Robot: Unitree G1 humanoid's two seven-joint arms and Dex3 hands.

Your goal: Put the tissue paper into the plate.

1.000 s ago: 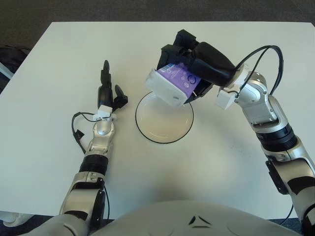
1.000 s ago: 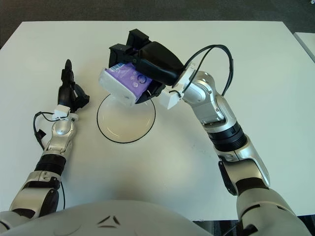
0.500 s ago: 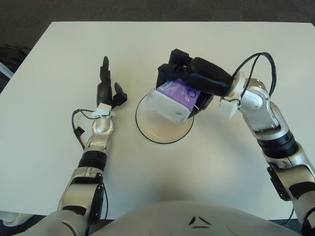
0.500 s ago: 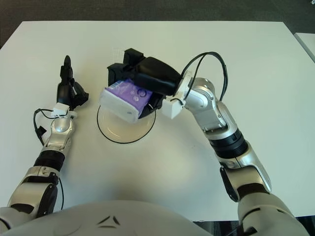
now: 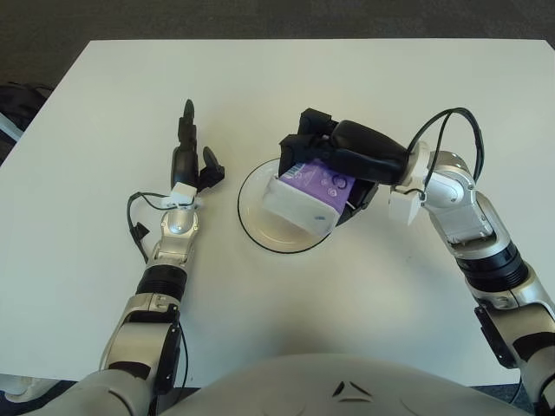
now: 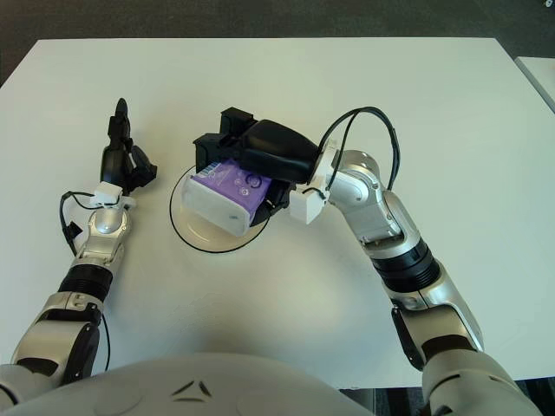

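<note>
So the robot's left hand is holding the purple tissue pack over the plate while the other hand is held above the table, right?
Not quite: it is the right hand that grips the tissue pack over the plate, as the left eye view shows. The left hand is the one held above the table, beside the plate, holding nothing.

Plate (image 5: pixel 260 232) near the middle of the table (image 5: pixel 364 95). Tissue pack (image 5: pixel 308 195) over the plate's right half, tilted, gripped from above and behind by the right hand (image 5: pixel 342 156); contact with the plate not discernible. Right arm reaching in from the plate's right. Left hand (image 5: pixel 189 160) above the table just left of the plate, apart from it, fingers pointing away.
</note>
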